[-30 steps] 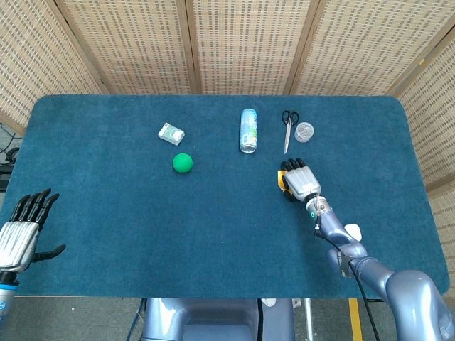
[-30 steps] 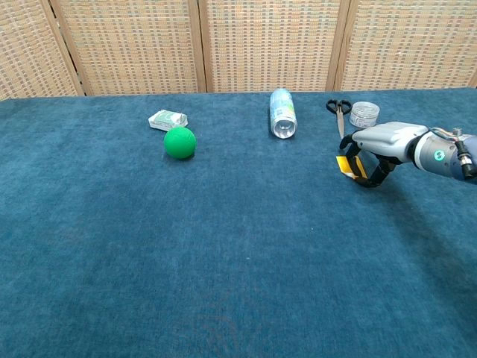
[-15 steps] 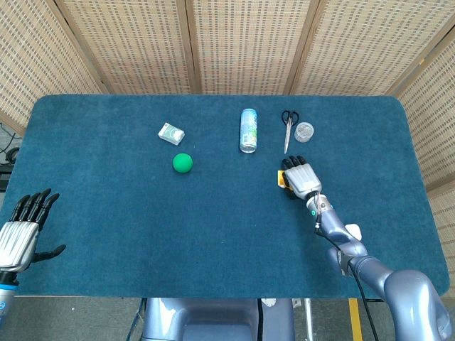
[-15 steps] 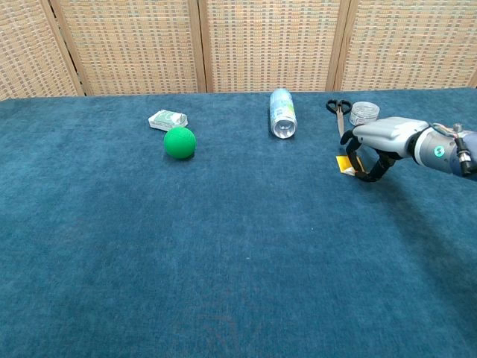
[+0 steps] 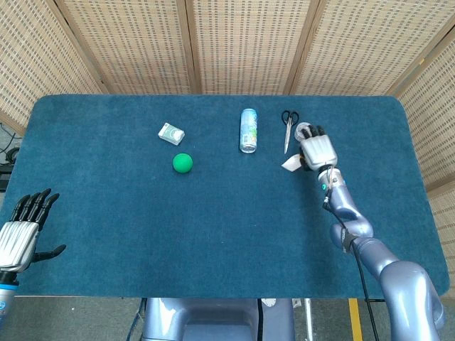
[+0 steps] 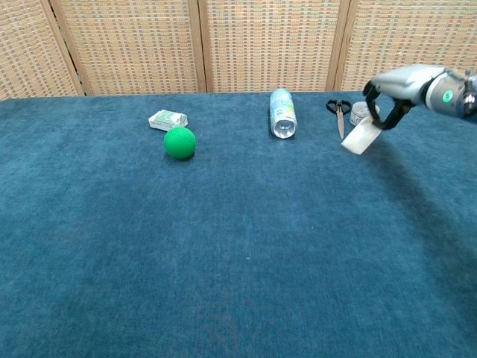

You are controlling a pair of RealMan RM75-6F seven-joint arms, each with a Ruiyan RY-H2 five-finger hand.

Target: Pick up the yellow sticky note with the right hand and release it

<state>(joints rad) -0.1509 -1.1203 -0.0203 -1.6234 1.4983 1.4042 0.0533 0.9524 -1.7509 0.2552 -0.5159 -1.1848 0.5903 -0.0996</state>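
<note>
My right hand hangs above the table at the right, near the scissors. It pinches the sticky note, which dangles tilted below the fingers and shows its pale underside in both views. My left hand rests at the near left edge of the table with its fingers spread and nothing in it; only the head view shows it.
Black-handled scissors and a small clear jar lie just behind the right hand. A can lies on its side mid-table. A green ball and a small box sit further left.
The right hand has risen from the cloth and moved toward the back, lifting the sticky note with it. The note now hangs in the air. The left hand has not moved.
</note>
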